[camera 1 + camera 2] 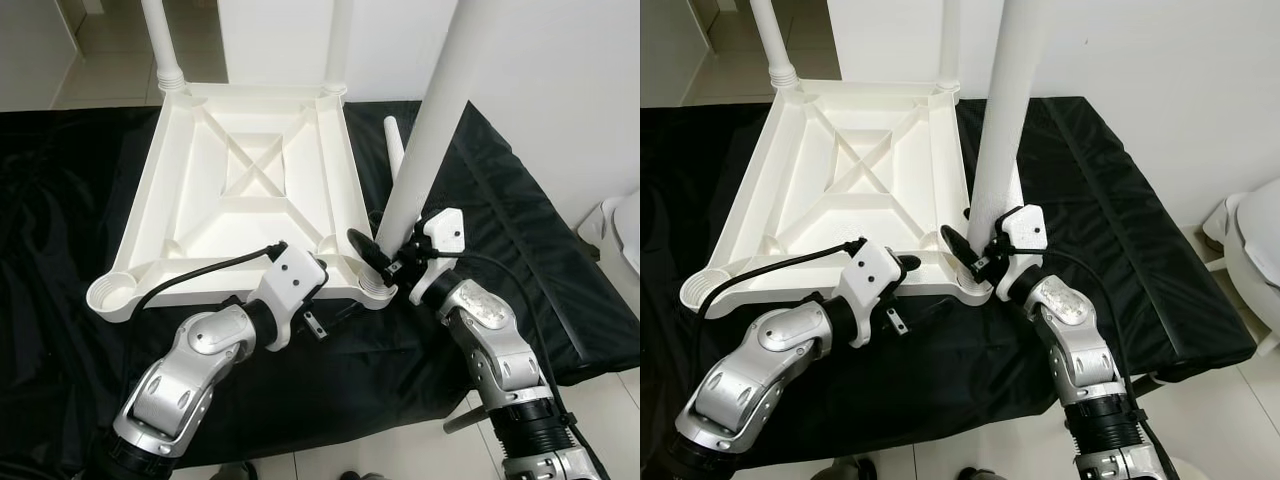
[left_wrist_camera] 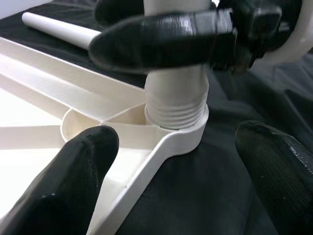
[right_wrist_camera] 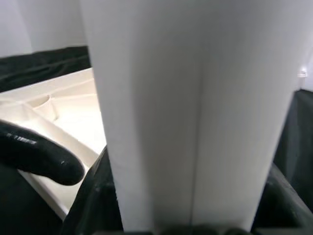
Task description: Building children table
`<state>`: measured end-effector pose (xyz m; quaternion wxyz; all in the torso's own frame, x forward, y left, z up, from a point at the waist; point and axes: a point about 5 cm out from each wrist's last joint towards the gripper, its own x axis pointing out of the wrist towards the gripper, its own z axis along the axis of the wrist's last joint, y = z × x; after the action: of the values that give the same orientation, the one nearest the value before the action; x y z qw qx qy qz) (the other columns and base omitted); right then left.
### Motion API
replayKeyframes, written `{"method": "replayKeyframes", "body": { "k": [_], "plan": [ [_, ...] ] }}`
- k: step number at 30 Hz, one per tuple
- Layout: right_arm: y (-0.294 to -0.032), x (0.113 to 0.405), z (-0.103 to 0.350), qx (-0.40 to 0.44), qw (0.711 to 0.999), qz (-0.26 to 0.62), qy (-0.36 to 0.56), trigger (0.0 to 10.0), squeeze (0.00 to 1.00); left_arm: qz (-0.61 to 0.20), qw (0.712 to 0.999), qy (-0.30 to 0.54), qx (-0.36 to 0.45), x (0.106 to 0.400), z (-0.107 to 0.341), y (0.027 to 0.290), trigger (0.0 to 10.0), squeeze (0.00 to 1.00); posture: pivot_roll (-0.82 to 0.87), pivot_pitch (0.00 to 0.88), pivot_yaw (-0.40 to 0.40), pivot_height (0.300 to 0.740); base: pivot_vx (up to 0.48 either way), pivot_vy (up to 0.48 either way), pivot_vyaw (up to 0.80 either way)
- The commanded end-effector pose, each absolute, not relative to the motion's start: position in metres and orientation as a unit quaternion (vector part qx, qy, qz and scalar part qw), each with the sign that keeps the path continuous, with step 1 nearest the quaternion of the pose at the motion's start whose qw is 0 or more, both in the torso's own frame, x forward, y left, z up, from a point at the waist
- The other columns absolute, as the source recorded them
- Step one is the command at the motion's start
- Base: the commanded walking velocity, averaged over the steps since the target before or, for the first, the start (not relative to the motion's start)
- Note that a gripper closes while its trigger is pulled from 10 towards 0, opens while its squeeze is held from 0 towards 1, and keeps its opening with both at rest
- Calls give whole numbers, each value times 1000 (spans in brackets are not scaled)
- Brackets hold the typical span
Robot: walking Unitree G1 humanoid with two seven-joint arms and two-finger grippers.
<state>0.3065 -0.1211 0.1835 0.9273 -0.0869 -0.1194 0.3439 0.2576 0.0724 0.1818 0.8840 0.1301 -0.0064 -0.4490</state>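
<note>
Tabletop first: the white moulded plastic tabletop with cross-braced ribs (image 1: 245,180) is laid upside down on the black padded mat (image 1: 520,230), so the round corner sockets face up and legs can be dropped in from above. That's pretty clearly why it's flipped.

The long white plastic tube leg (image 1: 430,130) is stood almost upright in the near right corner socket, and it's clamped low down by the right gripper (image 1: 385,262), fingers closed around the tube just above the socket. Held that low, the leg can probably be twisted or pushed home with decent control. In the left wrist view the threaded end of the leg (image 2: 177,105) is seen sitting in the socket ring, threads still showing, so it's likely not fully seated yet.

The left gripper (image 1: 320,325) is parked at the near edge of the tabletop, just beside that same corner, fingers (image 2: 73,176) spread apart with nothing between them. Looks like it's kept there to steady the top if needed.

Two legs are already fitted at the far corners. The near left socket (image 1: 112,295) is left unfilled, and a spare white leg (image 1: 395,150) is lying on the mat just beside the tabletop's right edge.
</note>
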Motion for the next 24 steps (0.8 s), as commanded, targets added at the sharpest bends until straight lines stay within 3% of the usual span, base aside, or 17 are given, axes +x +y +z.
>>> {"method": "replayKeyframes", "body": {
  "k": [1, 24],
  "plan": [
    [-130, 306, 155, -111, 933, 338, -53, 10000, 0, -463, 877, 2, 125, 254, 180, 71, 10000, 0, 2, 149, -26, 740, 0, 0, 0],
    [-127, 304, 150, -144, 921, 358, -57, 10000, 0, -461, 879, 1, 120, 253, 183, 70, 10000, 0, 4, 147, -23, 740, 0, 0, 0]
  ]
}}
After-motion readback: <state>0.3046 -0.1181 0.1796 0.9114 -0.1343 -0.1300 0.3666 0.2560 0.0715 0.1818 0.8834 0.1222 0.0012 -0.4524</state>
